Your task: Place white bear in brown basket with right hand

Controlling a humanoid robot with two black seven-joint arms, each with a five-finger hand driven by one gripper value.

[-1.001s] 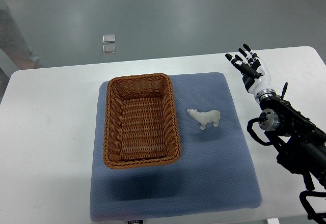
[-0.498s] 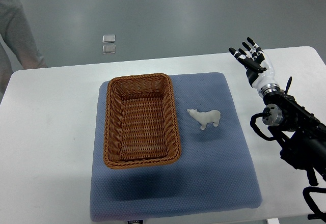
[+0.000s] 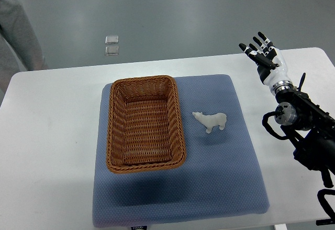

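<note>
**Bear on the mat, right hand raised off to the side**

Person first: at the far left edge of your view you see grey trousers (image 3: 15,26) standing on the floor beyond the table's (image 3: 47,136) left far corner. Two small clear squares (image 3: 111,45) lie on the floor further in, one just behind the other.

On the white table you have a blue mat (image 3: 220,177) spread across the middle, reaching the near edge. The basket (image 3: 145,123) sits on the mat's left half, long side running from far to near, its left wall close to the mat's left edge. You can see it is brown wicker and holds nothing.

Just right of the basket, apart from its right wall, the bear (image 3: 210,120) stands on the mat, roughly level with the basket's middle. It is white, with its head pointing left toward the basket and its legs toward you. Nothing touches it.

Further right, past the mat's right edge, your right hand (image 3: 266,60) is up near the table's far edge, well apart from the bear. Its fingers (image 3: 260,36) are released and spread, pointing away from you, gripping nothing. The black forearm (image 3: 306,136) runs down to the picture's right near corner.
</note>
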